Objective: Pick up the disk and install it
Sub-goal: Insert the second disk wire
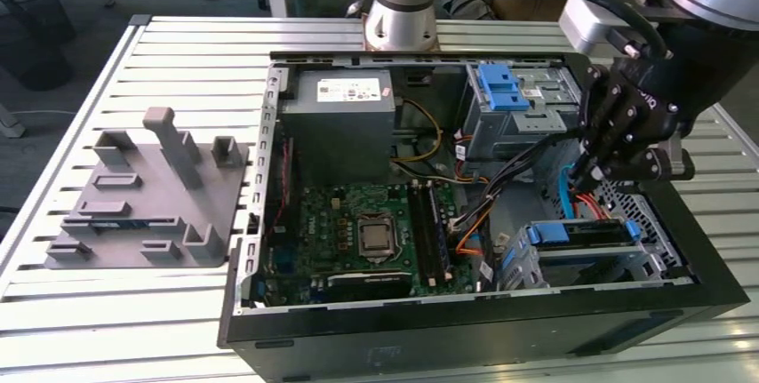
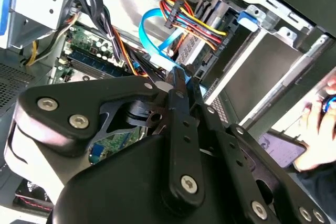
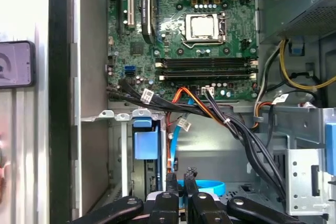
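The disk lies in the lower drive cage at the front corner of the open computer case on the exterior view's right, with its blue carrier showing. The carrier's blue tab sticks out of the cage in the first wrist view. My gripper hangs just above that cage, inside the case. Its black fingers are nearly together around a flat blue data cable, which loops away from the gripper in the second wrist view. The blue cable also passes between the fingertips of the gripper in the first wrist view.
An upper drive cage with a blue latch and the grey power supply stand at the case's back. The motherboard and loose cable bundles lie beside the gripper. A grey fixture sits on the table. A person's hand is outside the case.
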You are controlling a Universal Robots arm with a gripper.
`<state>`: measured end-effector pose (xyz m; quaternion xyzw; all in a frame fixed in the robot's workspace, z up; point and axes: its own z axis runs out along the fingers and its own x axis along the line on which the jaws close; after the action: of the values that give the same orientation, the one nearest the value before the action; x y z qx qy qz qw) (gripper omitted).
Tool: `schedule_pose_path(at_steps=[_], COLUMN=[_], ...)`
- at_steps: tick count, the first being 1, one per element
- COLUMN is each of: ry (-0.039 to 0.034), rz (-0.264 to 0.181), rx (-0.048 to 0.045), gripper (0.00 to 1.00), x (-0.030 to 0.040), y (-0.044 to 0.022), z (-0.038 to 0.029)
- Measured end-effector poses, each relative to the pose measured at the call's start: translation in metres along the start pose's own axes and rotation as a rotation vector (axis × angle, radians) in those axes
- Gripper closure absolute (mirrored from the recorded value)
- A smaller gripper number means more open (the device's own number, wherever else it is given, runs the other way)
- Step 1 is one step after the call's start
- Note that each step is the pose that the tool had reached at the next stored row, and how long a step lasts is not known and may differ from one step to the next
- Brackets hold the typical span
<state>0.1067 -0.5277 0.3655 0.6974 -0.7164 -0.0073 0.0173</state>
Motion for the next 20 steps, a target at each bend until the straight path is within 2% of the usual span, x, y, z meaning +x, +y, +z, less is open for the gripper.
schedule_pose_path(at_steps=[2,3,7,9,13,20], ry=[-0.0239,-0.0292,-0.0302,-0.0305,-0.0328,-0.0330], rz=[-0.001,-0.001,-0.003,-0.003,-0.003,-0.003], rx=[-0.0001,0.0019,0.0330,0.0430,0.0443,0.0443], gripper=[0.83,0.83,0.83,0.83,0.83,0.83], x=[0.0010,0.0019,0.0037,0.0048,0.0110,0.0121], y=[-0.0001,0.0000,0.0020,0.0040,0.0048,0.0049], z=[0.0006,0.0011,0.0023,0.0035,0.0094,0.0116])
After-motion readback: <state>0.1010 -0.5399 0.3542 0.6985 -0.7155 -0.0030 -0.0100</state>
